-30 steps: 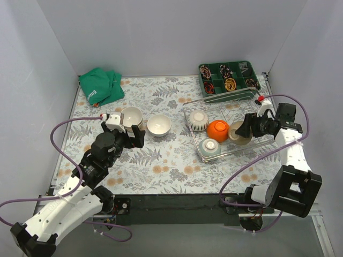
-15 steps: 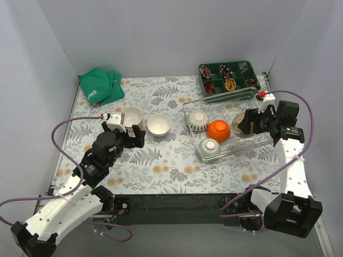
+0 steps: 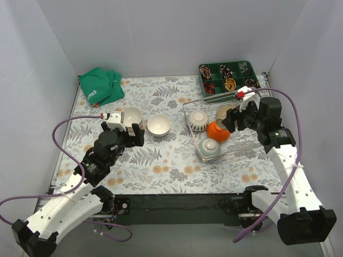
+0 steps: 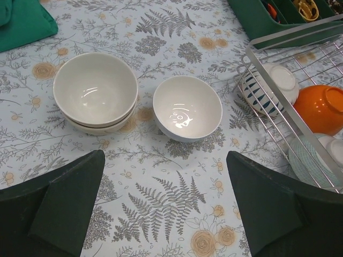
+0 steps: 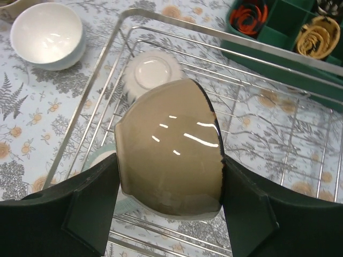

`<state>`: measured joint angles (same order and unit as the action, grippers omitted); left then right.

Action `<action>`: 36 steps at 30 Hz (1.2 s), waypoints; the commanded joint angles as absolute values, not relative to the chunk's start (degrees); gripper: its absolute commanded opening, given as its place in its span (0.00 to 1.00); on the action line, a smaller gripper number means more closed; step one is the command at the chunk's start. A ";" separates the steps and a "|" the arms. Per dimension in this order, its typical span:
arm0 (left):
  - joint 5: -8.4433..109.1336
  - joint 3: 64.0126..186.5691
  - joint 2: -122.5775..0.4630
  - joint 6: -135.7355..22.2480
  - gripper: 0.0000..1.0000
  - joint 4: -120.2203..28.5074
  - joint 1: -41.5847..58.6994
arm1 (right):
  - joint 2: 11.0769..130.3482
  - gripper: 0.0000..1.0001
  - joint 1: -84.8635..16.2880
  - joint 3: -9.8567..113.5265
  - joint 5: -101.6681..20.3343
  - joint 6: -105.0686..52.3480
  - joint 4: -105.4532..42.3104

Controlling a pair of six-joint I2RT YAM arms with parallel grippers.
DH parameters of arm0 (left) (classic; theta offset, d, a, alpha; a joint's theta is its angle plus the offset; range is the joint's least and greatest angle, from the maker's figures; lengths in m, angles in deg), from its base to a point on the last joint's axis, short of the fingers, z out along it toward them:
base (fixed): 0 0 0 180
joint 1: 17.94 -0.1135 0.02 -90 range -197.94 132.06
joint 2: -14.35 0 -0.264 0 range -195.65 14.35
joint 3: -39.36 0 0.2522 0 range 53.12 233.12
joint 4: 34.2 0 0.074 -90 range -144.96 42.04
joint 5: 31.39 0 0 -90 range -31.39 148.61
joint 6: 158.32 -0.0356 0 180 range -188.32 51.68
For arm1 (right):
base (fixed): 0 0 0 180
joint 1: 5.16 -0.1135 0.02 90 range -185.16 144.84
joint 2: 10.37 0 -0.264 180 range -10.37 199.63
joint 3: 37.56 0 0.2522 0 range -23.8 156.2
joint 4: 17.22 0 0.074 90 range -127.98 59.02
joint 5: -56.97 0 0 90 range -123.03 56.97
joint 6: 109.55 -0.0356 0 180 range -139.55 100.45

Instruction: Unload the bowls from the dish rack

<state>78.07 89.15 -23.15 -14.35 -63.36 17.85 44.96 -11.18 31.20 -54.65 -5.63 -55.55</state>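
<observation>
The wire dish rack [image 3: 244,143] stands right of centre and holds a ribbed cream bowl [image 3: 198,120], an orange bowl [image 3: 216,131] and a pale green bowl [image 3: 210,149]. My right gripper [image 3: 229,116] is shut on a beige bowl [image 5: 169,155] with a dark rim and holds it above the rack [image 5: 102,64]. On the cloth to the left sit two stacked cream bowls [image 3: 132,116] and a white bowl [image 3: 159,125]. My left gripper [image 3: 131,136] is open and empty, just short of those bowls [image 4: 95,96] and the white one [image 4: 187,107].
A green compartment tray [image 3: 229,75] stands behind the rack. A green cloth [image 3: 100,87] lies at the back left. Grey walls close in the table on three sides.
My right gripper has lifted the beige bowl out of the rack's right side and carried it up and to the left, over the rack. The left arm has barely moved.
</observation>
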 commanded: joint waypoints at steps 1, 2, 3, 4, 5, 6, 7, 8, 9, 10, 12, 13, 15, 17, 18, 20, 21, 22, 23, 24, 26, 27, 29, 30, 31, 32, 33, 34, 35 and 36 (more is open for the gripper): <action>80.58 89.42 -24.06 -12.78 0.98 -63.43 17.22 | 44.21 0.01 -18.68 33.24 -49.92 -4.34 -44.79; 80.67 89.42 -24.41 -12.60 0.98 -63.43 17.04 | 44.39 0.01 -21.74 32.81 -48.86 -4.25 -43.82; 80.67 89.59 -24.58 -12.43 0.98 -63.52 17.04 | 44.47 0.01 -23.43 32.45 -47.98 -3.90 -42.85; 80.58 89.68 -24.76 -12.08 0.98 -63.78 16.86 | 45.00 0.01 -25.01 32.36 -45.97 -3.73 -40.93; 80.58 89.86 -25.02 -11.90 0.98 -63.87 16.86 | 45.35 0.01 -28.85 32.01 -44.73 -3.29 -40.04; 80.49 89.86 -25.11 -11.64 0.98 -63.96 16.78 | 45.70 0.01 -30.81 31.75 -43.58 -2.68 -39.07; 80.40 89.95 -25.20 -11.55 0.98 -64.13 16.69 | 46.75 0.01 -32.91 31.57 -40.79 -1.37 -38.19; 80.40 89.86 -25.29 -11.20 0.98 -64.13 16.69 | 47.28 0.01 -37.11 31.57 -39.28 -0.66 -36.97; 80.40 89.86 -25.55 -11.02 0.98 -64.05 16.69 | 47.90 0.01 -39.15 31.66 -37.70 0.13 -36.34; 80.40 89.86 -25.73 -10.93 0.98 -64.13 16.69 | 49.21 0.01 -41.18 31.75 -34.55 1.53 -35.90; 80.67 89.95 -26.25 -10.67 0.98 -64.22 16.60 | 50.18 0.01 -46.80 31.49 -31.20 2.95 -33.62; 80.84 89.95 -26.52 -10.49 0.98 -64.31 16.51 | 50.88 0.01 -48.47 31.31 -28.48 3.65 -32.57; 81.11 90.12 -26.87 -9.97 0.98 -64.57 16.51 | 51.42 0.01 -53.66 30.44 -26.01 6.11 -28.89; 80.93 90.39 -27.49 -9.79 0.98 -64.83 16.51 | 52.38 0.01 -58.65 29.56 -22.23 9.69 -26.85; 80.15 90.47 -27.66 -9.27 0.98 -64.92 16.51 | 52.73 0.01 -60.25 29.03 -21.08 11.11 -24.23; 79.09 90.83 -28.54 -8.47 0.98 -65.36 16.34 | 54.05 0.01 -64.46 27.27 -17.31 13.93 -21.59; 78.04 91.09 -28.89 -8.12 0.98 -65.45 16.34 | 54.49 0.01 -65.79 26.66 -15.99 16.46 -20.18; 77.51 91.09 -29.24 -7.34 0.98 -65.54 16.25 | 55.54 0.01 -67.11 25.26 -12.93 17.71 -17.38; 77.15 91.18 -29.94 -6.98 0.98 -65.63 16.33 | 56.07 0.01 -69.65 24.46 -11.16 18.94 -15.87; 76.89 91.53 -30.38 -6.71 0.98 -65.63 16.34 | 56.51 0.01 -70.98 23.50 -9.49 21.91 -14.29; 76.62 92.05 -31.78 -5.49 0.98 -66.06 16.25 | 58.01 0.01 -74.05 20.43 -4.83 24.56 -8.76; 76.89 92.41 -32.14 -4.96 0.98 -66.41 16.25 | 58.53 0.01 -74.85 19.71 -3.86 25.62 -7.09; 77.24 93.55 -33.11 -3.64 0.98 -67.56 16.25 | 59.85 0.01 -77.22 17.44 -0.52 28.61 -2.53; 77.07 93.99 -33.37 -3.20 0.98 -68.34 16.25 | 60.73 0.01 -78.01 16.64 0.62 29.84 -0.67; 76.80 94.69 -33.46 -2.76 0.98 -68.61 16.16 | 61.17 0.01 -78.72 15.59 2.64 32.81 1.09; 76.45 95.13 -33.64 -1.89 0.98 -68.88 16.25 | 61.70 0.01 -80.03 14.79 3.61 34.23 5.45; 76.19 95.48 -33.73 -1.44 0.98 -69.23 16.25 | 62.75 0.01 -80.65 13.22 4.67 35.98 7.50; 75.84 96.09 -33.81 -0.83 0.98 -69.66 16.25 | 63.37 0.01 -81.18 12.51 6.42 38.87 9.78; 75.22 96.54 -33.90 -0.21 0.98 -69.93 16.16 | 63.98 0.01 -82.14 11.98 7.22 40.64 11.55; 74.61 96.97 -34.25 1.18 0.98 -70.54 16.25 | 65.29 0.01 -82.50 10.75 8.01 42.05 15.83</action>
